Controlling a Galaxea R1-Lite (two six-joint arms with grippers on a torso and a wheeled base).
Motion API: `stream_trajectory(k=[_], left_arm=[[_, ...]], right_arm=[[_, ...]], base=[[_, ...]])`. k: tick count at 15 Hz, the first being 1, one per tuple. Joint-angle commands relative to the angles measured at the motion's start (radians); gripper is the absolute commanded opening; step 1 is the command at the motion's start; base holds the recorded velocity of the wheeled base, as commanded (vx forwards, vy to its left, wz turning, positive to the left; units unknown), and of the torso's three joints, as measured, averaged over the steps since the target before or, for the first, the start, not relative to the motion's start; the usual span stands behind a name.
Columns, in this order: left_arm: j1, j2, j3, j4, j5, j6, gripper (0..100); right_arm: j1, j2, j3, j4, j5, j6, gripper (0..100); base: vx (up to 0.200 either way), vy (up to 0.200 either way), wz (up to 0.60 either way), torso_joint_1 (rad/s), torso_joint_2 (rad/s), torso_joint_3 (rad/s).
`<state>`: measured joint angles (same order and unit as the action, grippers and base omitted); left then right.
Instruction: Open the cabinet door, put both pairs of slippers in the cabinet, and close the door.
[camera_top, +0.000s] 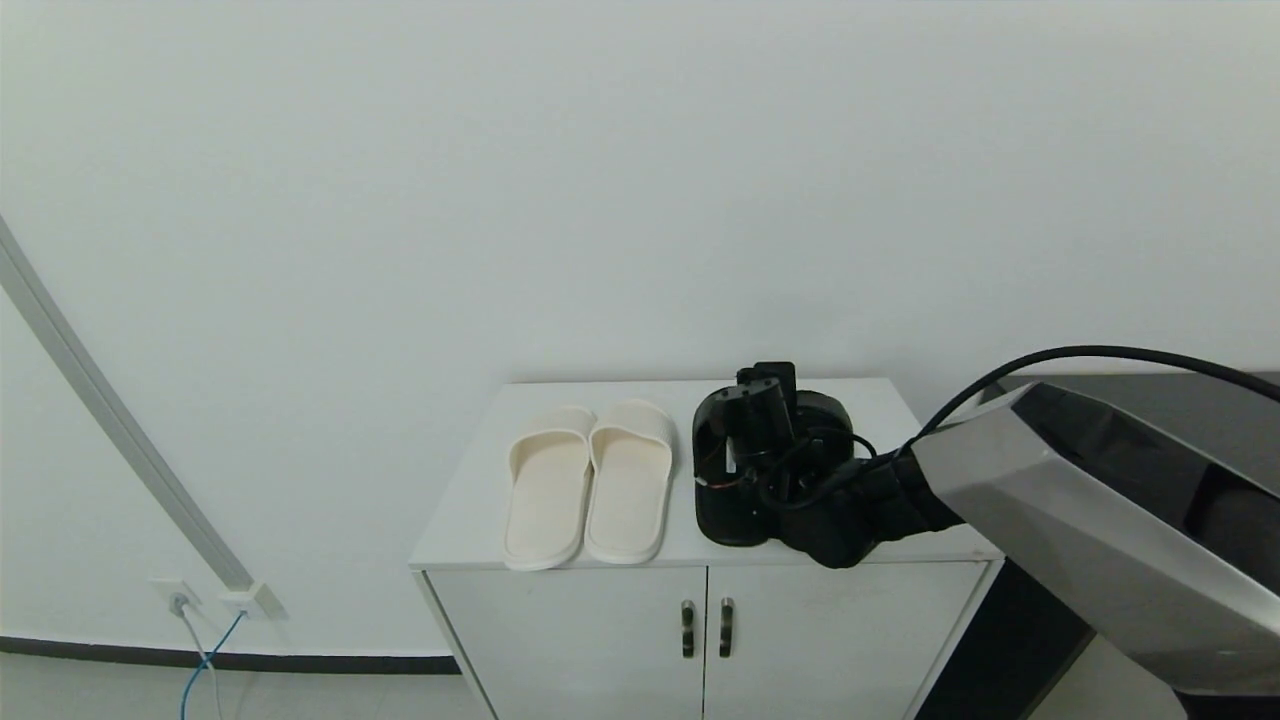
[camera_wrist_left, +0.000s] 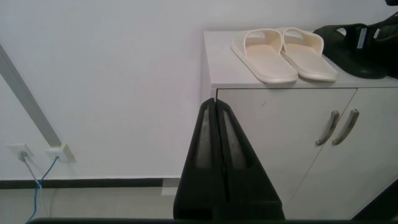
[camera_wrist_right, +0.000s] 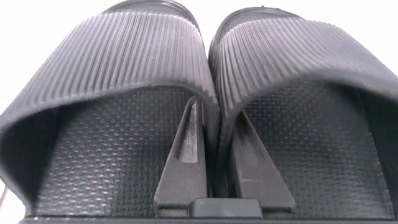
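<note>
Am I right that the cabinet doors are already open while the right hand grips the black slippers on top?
Not quite: the cabinet doors are shut, as the head view shows, while the right hand grips the black slippers on top.

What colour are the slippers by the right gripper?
Black slippers, ribbed straps; clearest in the right wrist view.

Slippers: 4 in all, i.e. 2 prs. 1 cream pr (camera_top: 547, 490) on the left, 1 black pr (camera_top: 722, 515) on the right. Cabinet (camera_top: 470, 505): 1, w/ 2 doors, left door (camera_top: 570, 650) & right door (camera_top: 830, 640). Handles: 2, 1 per door, left handle (camera_top: 688, 628) & right handle (camera_top: 727, 627). Wall sockets (camera_top: 176, 597): 2, far left, low down. Leads (camera_top: 215, 645): 2, 1 blue & 1 white. My claws: 2, left claw (camera_wrist_left: 216, 109) & right claw (camera_wrist_right: 214, 118).
</note>
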<state>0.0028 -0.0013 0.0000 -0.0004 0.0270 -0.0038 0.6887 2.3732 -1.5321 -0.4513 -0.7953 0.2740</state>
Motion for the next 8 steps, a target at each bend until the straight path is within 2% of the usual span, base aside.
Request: stream_trajectory(k=[1,3,5,8], left_arm=[[0.000,0.001,0.000,-0.001,0.001,-0.001,0],[0.000,0.001,0.000,-0.001,0.001,-0.001,0],[0.000,0.001,0.000,0.000,0.001,-0.001,0],[0.000,0.001,0.000,0.000,0.001,-0.002,0]], right_arm=[[0.009,-0.160,0.116,-0.007,0.022,-0.013,0],[0.032,-0.287,0.256,-0.046,0.102,-0.035,0],[0.064,-0.451,0.475,-0.152,0.261,-0.084,0],[0.118,-0.603,0.698,-0.225,0.476,-0.127,0]], base=[[0.000,0.000,0.00,0.000,0.00,0.000],[0.000,0.000,0.00,0.000,0.00,0.000],[0.000,0.000,0.00,0.000,0.00,0.000],[0.000,0.000,0.00,0.000,0.00,0.000]])
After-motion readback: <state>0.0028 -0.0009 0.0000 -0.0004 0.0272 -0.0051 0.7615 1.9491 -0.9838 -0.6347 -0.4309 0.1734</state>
